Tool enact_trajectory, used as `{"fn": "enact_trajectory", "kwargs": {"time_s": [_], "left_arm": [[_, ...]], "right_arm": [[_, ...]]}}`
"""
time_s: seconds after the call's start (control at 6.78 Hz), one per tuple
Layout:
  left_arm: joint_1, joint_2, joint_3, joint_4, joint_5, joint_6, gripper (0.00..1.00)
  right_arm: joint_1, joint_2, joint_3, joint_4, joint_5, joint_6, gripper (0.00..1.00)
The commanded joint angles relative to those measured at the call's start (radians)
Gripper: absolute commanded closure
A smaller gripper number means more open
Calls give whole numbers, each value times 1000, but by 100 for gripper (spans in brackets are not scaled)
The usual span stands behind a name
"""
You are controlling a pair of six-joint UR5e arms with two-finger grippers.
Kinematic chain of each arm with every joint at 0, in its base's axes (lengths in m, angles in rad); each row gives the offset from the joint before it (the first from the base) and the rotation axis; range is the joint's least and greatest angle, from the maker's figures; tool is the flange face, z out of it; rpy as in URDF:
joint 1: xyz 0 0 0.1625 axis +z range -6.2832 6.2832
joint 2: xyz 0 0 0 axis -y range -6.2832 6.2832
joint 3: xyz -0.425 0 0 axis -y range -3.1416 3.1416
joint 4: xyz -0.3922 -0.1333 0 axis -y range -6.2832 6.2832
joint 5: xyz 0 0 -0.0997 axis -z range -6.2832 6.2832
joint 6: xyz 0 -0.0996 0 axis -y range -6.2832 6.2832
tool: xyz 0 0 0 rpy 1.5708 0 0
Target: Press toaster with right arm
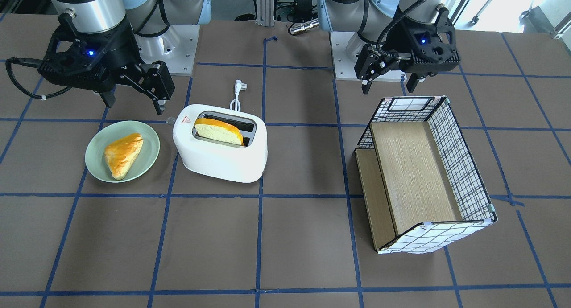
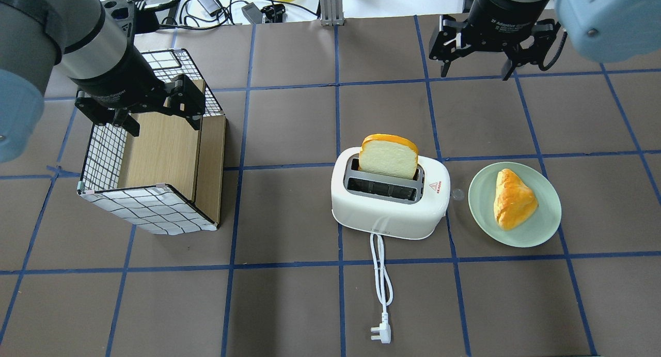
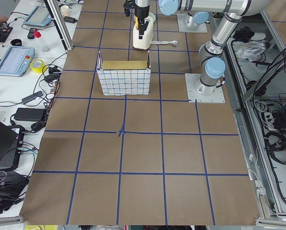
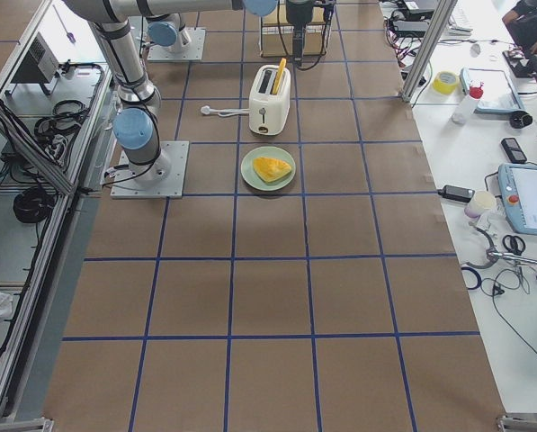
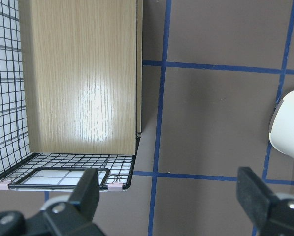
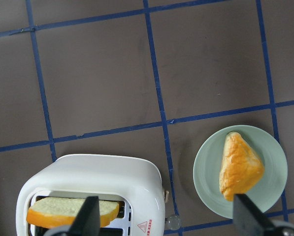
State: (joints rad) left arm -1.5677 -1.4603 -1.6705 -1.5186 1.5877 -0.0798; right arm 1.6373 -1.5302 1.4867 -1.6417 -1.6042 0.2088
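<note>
Right gripper [image 2: 475,72] hangs open; toaster [image 2: 387,217] lower, well apart, untouched

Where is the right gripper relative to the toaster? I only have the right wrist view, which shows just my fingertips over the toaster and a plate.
Observer: The front-facing view shows the right gripper open and raised in the air, touching neither the toaster nor the plate.
Operator: Is the left arm anywhere near my path?
Observer: No. In the overhead view, the left gripper hangs open over the grid-patterned box, well apart from the toaster.
</note>
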Motion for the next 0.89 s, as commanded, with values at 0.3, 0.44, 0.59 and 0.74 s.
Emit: {"fn": "enact_trajectory", "kwargs": {"time_s": [0.3, 0.44, 0.59, 0.74], "left_arm": [[0, 0, 0, 0, 0, 0, 0], [0, 0, 0, 0, 0, 0, 0], [0, 0, 0, 0, 0, 0, 0], [0, 0, 0, 0, 2, 0, 0]], "right_arm": [[3, -1, -3, -43, 26, 1, 0], [3, -1, -3, -43, 26, 1, 0], [3, -1, -3, -43, 26, 0, 0], [3, -1, -3, -43, 26, 0, 0]]}}
